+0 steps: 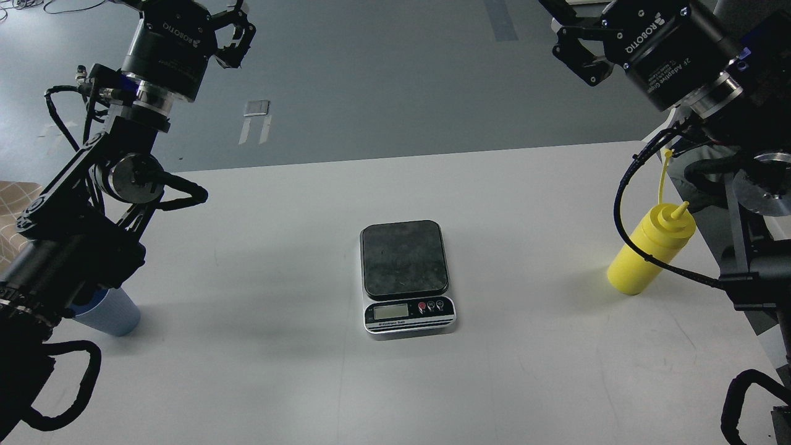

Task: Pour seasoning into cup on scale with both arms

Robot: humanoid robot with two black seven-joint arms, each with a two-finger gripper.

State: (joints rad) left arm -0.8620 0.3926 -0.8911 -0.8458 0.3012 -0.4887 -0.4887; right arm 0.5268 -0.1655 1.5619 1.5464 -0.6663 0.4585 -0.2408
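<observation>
Nearest to us, a white desk (pixel 259 346) filled the lower part of the head view. On its near left, a blue-grey ribbed cup (pixel 114 315) stood upright, partly hidden behind our left arm (pixel 80 216). Near the middle of the desk sat the digital kitchen scale (pixel 406 278), its silver front with the display and small round buttons facing us and its dark weighing plate bare. Well apart from it, toward the right edge, a bright yellow squeeze bottle of seasoning (pixel 646 253) stood upright, its pointed nozzle up and a thin yellow tether rising beside it; a black cable from our right arm (pixel 754 204) crossed in front of the bottle. Farther off and higher, our left claw (pixel 233 31) hung above the desk's far left, its fingers apart and holding nothing. Our right claw (pixel 578 52) hung at the upper right, partly cut off by the top edge, its fingers open and holding nothing. Beyond the desk lay a grey floor (pixel 383 80).
</observation>
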